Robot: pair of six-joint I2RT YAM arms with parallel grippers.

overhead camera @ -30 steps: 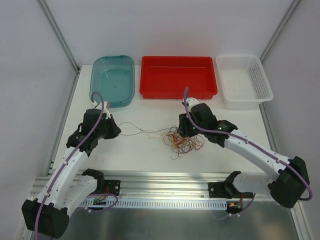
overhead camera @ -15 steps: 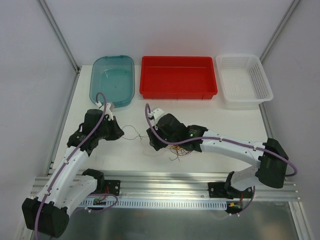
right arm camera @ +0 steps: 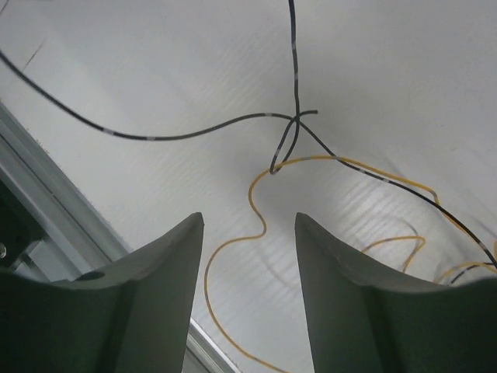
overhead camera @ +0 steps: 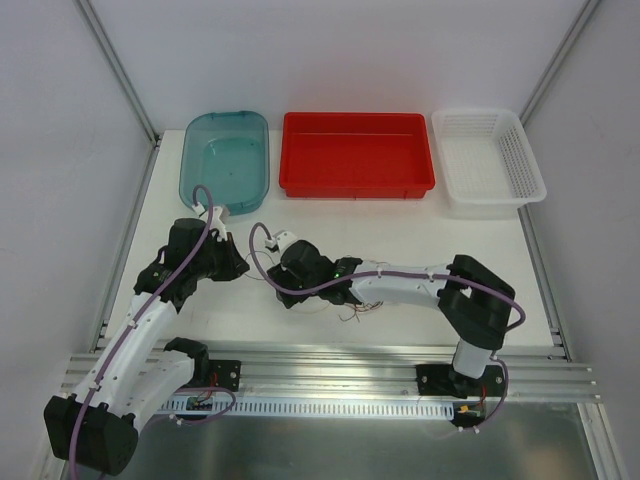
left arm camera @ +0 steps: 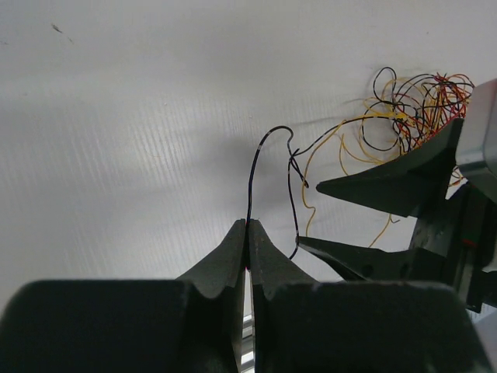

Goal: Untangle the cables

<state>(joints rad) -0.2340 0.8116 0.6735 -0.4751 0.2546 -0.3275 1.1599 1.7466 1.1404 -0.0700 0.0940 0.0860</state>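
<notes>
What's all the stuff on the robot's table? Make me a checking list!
Surface: white table, no spills seen.
Job's things: thin cables in a yellow, red and dark tangle; one dark cable strays out.
Clutter: teal tub, red tray, white basket; nothing seen inside.
Grippers: left gripper shut on the dark cable; right gripper open, holding nothing.
Cables: purple arm cables along both arms.
Surroundings: white walls, metal frame.
</notes>
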